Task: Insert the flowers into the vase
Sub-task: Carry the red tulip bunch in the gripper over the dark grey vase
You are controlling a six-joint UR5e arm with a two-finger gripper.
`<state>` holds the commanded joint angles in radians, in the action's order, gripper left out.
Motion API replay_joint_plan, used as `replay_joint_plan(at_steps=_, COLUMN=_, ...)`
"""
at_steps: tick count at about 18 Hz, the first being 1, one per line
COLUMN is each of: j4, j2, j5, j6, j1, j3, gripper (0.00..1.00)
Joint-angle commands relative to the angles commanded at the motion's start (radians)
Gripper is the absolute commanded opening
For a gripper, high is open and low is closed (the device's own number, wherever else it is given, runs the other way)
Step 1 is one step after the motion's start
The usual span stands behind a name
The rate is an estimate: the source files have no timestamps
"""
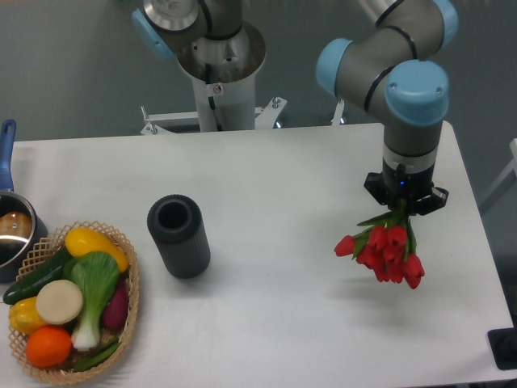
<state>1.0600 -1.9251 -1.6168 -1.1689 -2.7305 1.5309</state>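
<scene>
Tulips held aloft
The gripper (403,208) pinches the flowers (386,250) by green stems, red buds hanging; the ribbed grey vase (178,236) stands apart.

Flowers (386,252): red tulip buds bunched on green stems, hanging heads-down above the counter's right side.
Vase (178,236): dark grey ribbed cylinder, upright, mouth open, left of centre, well apart from the flowers.
</scene>
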Motion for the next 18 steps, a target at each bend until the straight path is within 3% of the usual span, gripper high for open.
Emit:
replay_joint_plan(at_steps=7, j4=-0.005, j2=0.061, j5=0.142, j6=0.097, j1=0.052, j3=0.017, gripper=0.00)
replay_joint_plan(at_steps=10, j4=-0.018, j2=0.107, j5=0.273, j6=0.138, j1=0.055, j3=0.038, gripper=0.00)
replay_joint_plan(at_steps=14, j4=-0.167, j2=0.175, j5=0.429, j6=0.209, j1=0.057, j3=0.142, gripper=0.00)
replay_joint_plan(at_steps=18, j4=-0.202, j2=0.224, j5=0.624, j6=0.233, j1=0.057, j3=0.198, gripper=0.00)
